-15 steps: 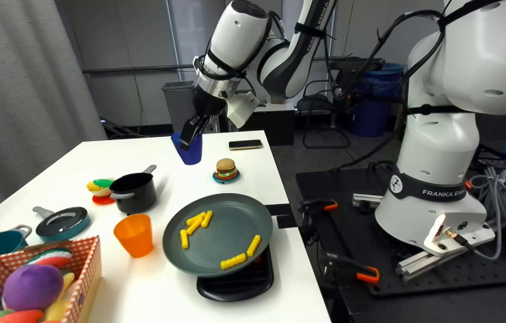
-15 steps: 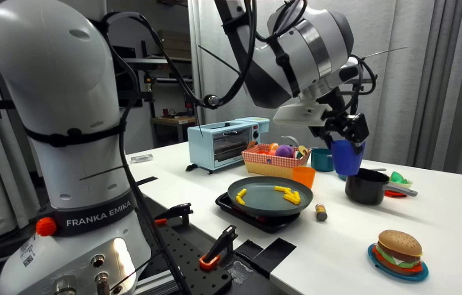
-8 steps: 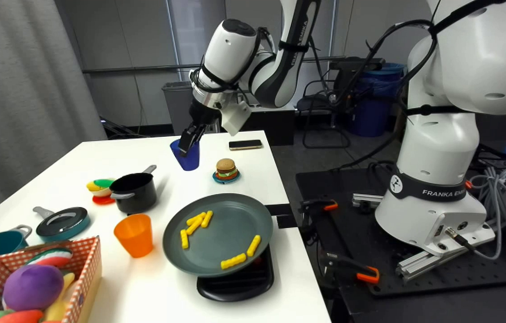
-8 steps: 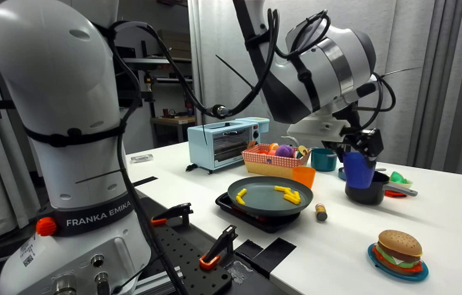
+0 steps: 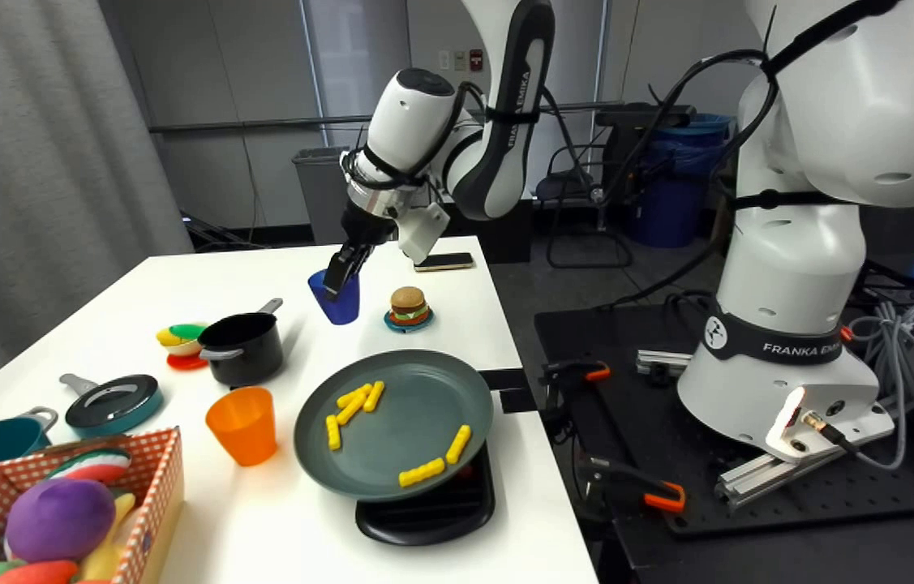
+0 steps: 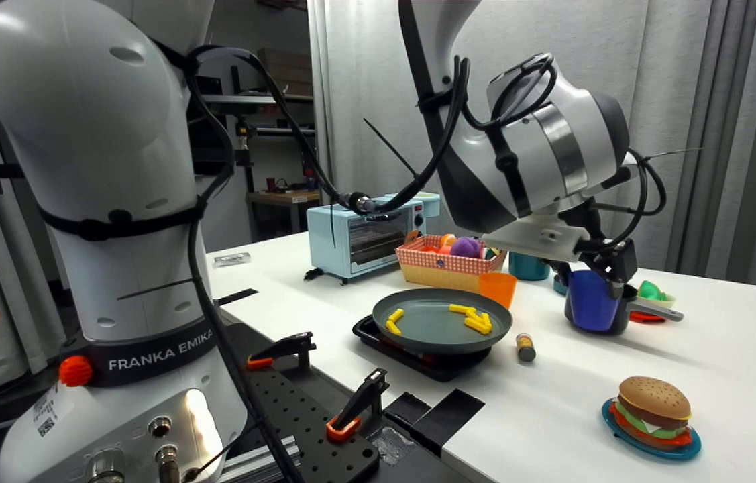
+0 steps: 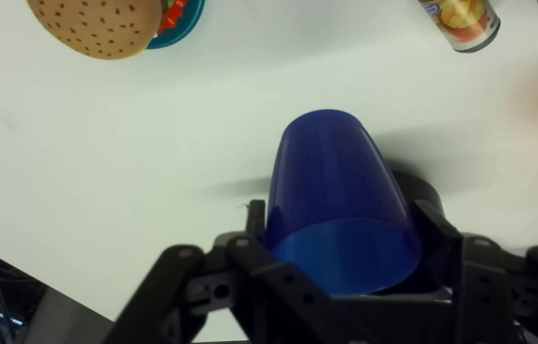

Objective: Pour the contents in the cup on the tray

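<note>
Blue cup (image 7: 338,191) pinched between the jaws, slightly tilted, lower toward the bench (image 5: 286,519) than a second ago, hiding more of the black pot (image 6: 624,315) in an exterior view, yellow pieces (image 5: 352,407) unmoved in the round grey-green dish (image 5: 412,430), well apart from the cup

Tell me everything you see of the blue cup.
The blue cup looks plastic, plain, tapering from a wide mouth to a narrower base, no handle visible. It hangs tilted, mouth uppermost, above the white table, clasped at its sides by the gripper. What shows inside looks bare; the inner bottom is hidden.
</note>
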